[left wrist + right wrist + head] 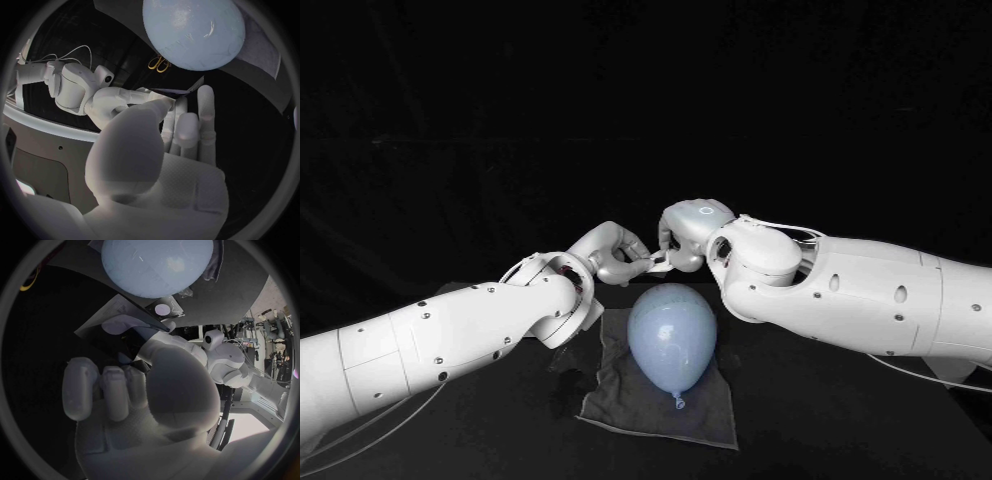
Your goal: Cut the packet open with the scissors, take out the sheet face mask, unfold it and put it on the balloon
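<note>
One black desk (848, 430), one grey cloth (625, 400) spread on it, and one pale blue balloon (672, 330) lying on that cloth. At the balloon's 12 o'clock, two hands meet. The left hand (615, 250) and right hand (687, 235) both pinch the one dark packet (115, 332), fingers narrowed onto it. One pair of yellow-handled scissors (157, 63) lies off the desk, beyond its edge.

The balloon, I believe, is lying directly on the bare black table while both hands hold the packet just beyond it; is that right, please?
Not quite: in the head view the balloon lies on a grey cloth spread over the table, not on the bare tabletop. The rest stands: the left hand and the right hand hold the packet together just beyond it.
</note>
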`<action>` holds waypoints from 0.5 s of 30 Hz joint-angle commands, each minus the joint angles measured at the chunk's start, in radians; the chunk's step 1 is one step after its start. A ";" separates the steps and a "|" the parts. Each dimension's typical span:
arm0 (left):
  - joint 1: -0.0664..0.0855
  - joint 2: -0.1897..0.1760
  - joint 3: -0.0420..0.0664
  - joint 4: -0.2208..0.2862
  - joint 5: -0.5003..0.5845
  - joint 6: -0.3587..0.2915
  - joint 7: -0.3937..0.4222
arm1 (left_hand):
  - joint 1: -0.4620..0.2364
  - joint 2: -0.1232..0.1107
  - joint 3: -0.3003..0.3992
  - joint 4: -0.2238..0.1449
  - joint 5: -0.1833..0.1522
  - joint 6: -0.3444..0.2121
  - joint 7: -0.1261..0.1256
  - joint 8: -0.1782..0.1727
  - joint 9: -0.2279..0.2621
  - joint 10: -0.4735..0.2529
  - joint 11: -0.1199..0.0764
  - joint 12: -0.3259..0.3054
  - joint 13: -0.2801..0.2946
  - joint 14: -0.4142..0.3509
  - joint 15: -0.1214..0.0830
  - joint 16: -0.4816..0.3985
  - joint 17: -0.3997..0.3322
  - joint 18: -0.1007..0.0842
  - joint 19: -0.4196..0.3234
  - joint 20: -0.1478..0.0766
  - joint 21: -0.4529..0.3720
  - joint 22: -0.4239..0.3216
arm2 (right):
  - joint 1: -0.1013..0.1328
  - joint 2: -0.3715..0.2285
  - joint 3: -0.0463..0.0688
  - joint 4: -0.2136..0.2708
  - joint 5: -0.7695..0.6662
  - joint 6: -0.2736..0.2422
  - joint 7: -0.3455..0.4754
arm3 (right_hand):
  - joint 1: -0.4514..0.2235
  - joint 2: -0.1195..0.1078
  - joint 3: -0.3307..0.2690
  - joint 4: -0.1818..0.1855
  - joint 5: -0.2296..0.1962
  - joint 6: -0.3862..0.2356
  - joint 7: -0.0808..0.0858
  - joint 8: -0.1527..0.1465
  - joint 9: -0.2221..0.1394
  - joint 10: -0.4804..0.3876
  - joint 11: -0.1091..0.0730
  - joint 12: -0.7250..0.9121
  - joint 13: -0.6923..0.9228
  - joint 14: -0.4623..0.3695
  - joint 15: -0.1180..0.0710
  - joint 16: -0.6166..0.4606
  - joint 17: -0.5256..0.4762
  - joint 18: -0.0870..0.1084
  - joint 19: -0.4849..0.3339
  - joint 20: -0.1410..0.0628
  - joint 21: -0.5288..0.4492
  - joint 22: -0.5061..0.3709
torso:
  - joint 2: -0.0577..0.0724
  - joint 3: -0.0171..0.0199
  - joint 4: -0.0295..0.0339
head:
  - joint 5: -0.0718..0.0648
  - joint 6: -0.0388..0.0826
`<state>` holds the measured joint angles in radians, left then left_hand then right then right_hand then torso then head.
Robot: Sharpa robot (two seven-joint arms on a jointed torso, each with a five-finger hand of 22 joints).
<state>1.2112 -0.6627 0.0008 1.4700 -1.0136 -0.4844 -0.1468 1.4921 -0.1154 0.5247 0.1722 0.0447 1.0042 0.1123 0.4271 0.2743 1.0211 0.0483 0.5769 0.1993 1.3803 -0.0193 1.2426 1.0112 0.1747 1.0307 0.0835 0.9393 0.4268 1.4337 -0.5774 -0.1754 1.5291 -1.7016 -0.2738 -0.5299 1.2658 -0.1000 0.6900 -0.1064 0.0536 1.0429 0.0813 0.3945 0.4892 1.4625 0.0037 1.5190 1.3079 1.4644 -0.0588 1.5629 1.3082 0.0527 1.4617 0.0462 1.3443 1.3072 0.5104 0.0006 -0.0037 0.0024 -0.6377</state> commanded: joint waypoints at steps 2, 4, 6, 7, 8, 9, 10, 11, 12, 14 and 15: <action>0.001 0.000 0.001 0.003 0.014 -0.017 0.020 | -0.001 0.011 0.016 -0.007 0.004 0.007 -0.006 0.010 0.014 0.018 -0.004 0.000 -0.002 -0.009 -0.002 -0.011 -0.020 0.008 -0.007 -0.006 0.009 0.006 | 0.001 -0.003 0.001 0.004 -0.011 -0.023 0.039 | -0.018 0.000 -0.011 0.001 -0.003 -0.013 0.006 -0.001 0.000 0.074 0.003 -0.048 0.215 0.098 0.002 -0.006 0.228 0.002 0.000 0.002 -0.033 0.153 | -0.001 0.0003 -0.0012 | 0.001 0.000; 0.001 0.000 0.001 0.003 0.030 -0.026 0.030 | -0.005 0.010 0.022 -0.009 0.004 0.009 -0.007 0.011 0.016 0.023 -0.005 0.000 -0.002 -0.012 -0.003 -0.016 -0.029 0.008 -0.009 -0.007 0.012 0.008 | 0.001 -0.004 0.001 0.005 -0.007 -0.025 0.049 | -0.024 -0.005 -0.025 0.005 -0.003 -0.022 0.007 -0.001 0.002 0.055 0.004 -0.099 0.190 0.095 0.003 -0.013 0.214 0.007 -0.012 0.004 -0.061 0.142 | 0.000 0.0003 -0.0003 | 0.000 0.001; 0.001 -0.001 0.001 0.004 0.045 -0.034 0.039 | -0.008 0.008 0.032 -0.014 0.005 0.009 -0.007 0.012 0.019 0.025 -0.006 -0.002 -0.004 -0.016 -0.004 -0.023 -0.043 0.008 -0.013 -0.008 0.016 0.011 | 0.001 -0.005 0.001 0.005 -0.003 -0.029 0.059 | -0.038 -0.012 -0.043 0.018 -0.004 -0.058 0.016 -0.026 -0.010 0.029 0.011 -0.167 0.157 0.089 0.008 -0.023 0.192 0.016 -0.035 0.008 -0.111 0.122 | 0.000 0.0003 0.0001 | 0.001 0.000; 0.001 -0.001 0.001 0.005 0.053 -0.037 0.043 | -0.013 0.005 0.041 -0.018 0.004 0.010 -0.007 0.013 0.022 0.028 -0.006 -0.003 -0.005 -0.019 -0.004 -0.028 -0.052 0.008 -0.016 -0.009 0.019 0.014 | 0.001 -0.006 0.001 0.005 -0.001 -0.033 0.066 | -0.044 -0.019 -0.048 0.021 -0.006 -0.070 0.020 -0.035 -0.015 0.018 0.015 -0.194 0.144 0.086 0.010 -0.029 0.180 0.020 -0.044 0.009 -0.131 0.113 | 0.000 0.0004 0.0001 | 0.002 0.000; 0.001 -0.002 0.001 0.005 0.061 -0.039 0.046 | -0.013 0.005 0.041 -0.018 0.004 0.010 -0.007 0.013 0.022 0.028 -0.006 -0.003 -0.005 -0.019 -0.004 -0.028 -0.052 0.008 -0.016 -0.009 0.019 0.014 | 0.001 -0.007 0.001 0.005 0.002 -0.037 0.071 | -0.051 -0.027 -0.053 0.027 -0.006 -0.088 0.027 -0.051 -0.023 -0.002 0.020 -0.241 0.121 0.083 0.015 -0.034 0.171 0.025 -0.057 0.011 -0.160 0.101 | 0.000 0.0005 0.0000 | 0.002 0.000; 0.001 -0.002 0.001 0.006 0.071 -0.041 0.050 | -0.019 0.003 0.051 -0.022 0.004 0.010 -0.007 0.013 0.025 0.030 -0.006 -0.005 -0.006 -0.019 -0.004 -0.030 -0.058 0.008 -0.019 -0.009 0.023 0.017 | 0.001 -0.009 0.001 0.006 0.005 -0.043 0.079 | -0.061 -0.044 -0.062 0.036 -0.006 -0.116 0.040 -0.076 -0.036 -0.033 0.030 -0.309 0.088 0.073 0.023 -0.052 0.134 0.034 -0.083 0.018 -0.217 0.077 | 0.000 0.0003 0.0001 | 0.002 -0.001; 0.001 -0.004 0.001 0.008 0.082 -0.041 0.052 | -0.023 0.000 0.057 -0.026 0.004 0.011 -0.007 0.013 0.027 0.032 -0.007 -0.005 -0.007 -0.019 -0.005 -0.031 -0.060 0.008 -0.021 -0.010 0.026 0.019 | 0.001 -0.012 0.000 0.007 0.011 -0.056 0.091 | -0.064 -0.059 -0.069 0.044 -0.005 -0.135 0.053 -0.101 -0.050 -0.077 0.041 -0.398 0.043 0.053 0.033 -0.085 0.075 0.048 -0.126 0.028 -0.307 0.039 | 0.000 0.0003 0.0001 | 0.002 -0.001; 0.001 -0.004 0.001 0.009 0.087 -0.041 0.053 | -0.023 0.000 0.057 -0.026 0.004 0.011 -0.007 0.013 0.027 0.032 -0.007 -0.005 -0.007 -0.019 -0.005 -0.031 -0.060 0.008 -0.021 -0.010 0.026 0.019 | 0.001 -0.015 0.000 0.008 0.013 -0.067 0.099 | -0.063 -0.069 -0.072 0.052 -0.003 -0.146 0.059 -0.117 -0.059 -0.119 0.047 -0.474 0.003 0.031 0.039 -0.117 0.023 0.063 -0.169 0.034 -0.395 0.001 | 0.001 0.0002 0.0000 | 0.003 -0.001; 0.001 -0.005 0.001 0.009 0.091 -0.040 0.054 | -0.028 -0.002 0.064 -0.030 0.004 0.012 -0.008 0.014 0.029 0.033 -0.007 -0.006 -0.008 -0.020 -0.005 -0.032 -0.065 0.008 -0.023 -0.010 0.029 0.021 | 0.001 -0.017 0.000 0.010 0.015 -0.081 0.108 | -0.060 -0.078 -0.072 0.057 -0.004 -0.162 0.058 -0.134 -0.068 -0.175 0.055 -0.575 -0.050 0.000 0.043 -0.161 -0.048 0.082 -0.225 0.040 -0.511 -0.049 | 0.001 0.0002 0.0000 | 0.003 -0.001; 0.001 -0.006 0.001 0.010 0.103 -0.037 0.054 | -0.033 -0.004 0.070 -0.033 0.004 0.012 -0.008 0.014 0.030 0.035 -0.007 -0.007 -0.008 -0.020 -0.005 -0.033 -0.068 0.008 -0.025 -0.010 0.031 0.023 | 0.001 -0.027 -0.001 0.018 0.023 -0.138 0.142 | -0.051 -0.088 -0.072 0.063 -0.005 -0.170 0.060 -0.147 -0.075 -0.231 0.054 -0.660 -0.099 -0.034 0.048 -0.205 -0.111 0.098 -0.277 0.045 -0.615 -0.094 | 0.001 0.0002 -0.0001 | 0.006 -0.001; 0.001 -0.006 0.001 0.010 0.108 -0.034 0.053 | -0.038 -0.006 0.075 -0.037 0.004 0.013 -0.008 0.014 0.032 0.037 -0.007 -0.007 -0.009 -0.020 -0.005 -0.034 -0.071 0.008 -0.027 -0.010 0.033 0.024 | 0.001 -0.033 -0.001 0.024 0.026 -0.174 0.161 | -0.038 -0.086 -0.066 0.062 -0.004 -0.163 0.060 -0.147 -0.076 -0.258 0.053 -0.700 -0.124 -0.046 0.048 -0.219 -0.132 0.107 -0.303 0.047 -0.669 -0.118 | 0.000 0.0003 0.0003 | 0.007 -0.001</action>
<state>1.2106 -0.6701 -0.0002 1.4759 -0.9535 -0.5081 -0.1216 1.4637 -0.1205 0.5932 0.1346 0.0458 1.0087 0.1033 0.4350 0.2743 1.0446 0.0466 0.5724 0.1915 1.3666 -0.0230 1.2138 0.9410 0.1730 1.0125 0.0732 0.9681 0.4506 1.4346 -0.6058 -0.1765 1.5462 -1.6857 -0.3396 -0.4497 1.2169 -0.1850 0.6210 -0.0478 0.0540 0.8753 0.1425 0.2511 0.4146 1.2238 0.0587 0.8470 1.2017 1.4276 -0.0109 1.3557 1.1933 0.1490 1.1759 0.0919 0.7110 1.2064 0.5106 0.0007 -0.0038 0.0065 -0.6386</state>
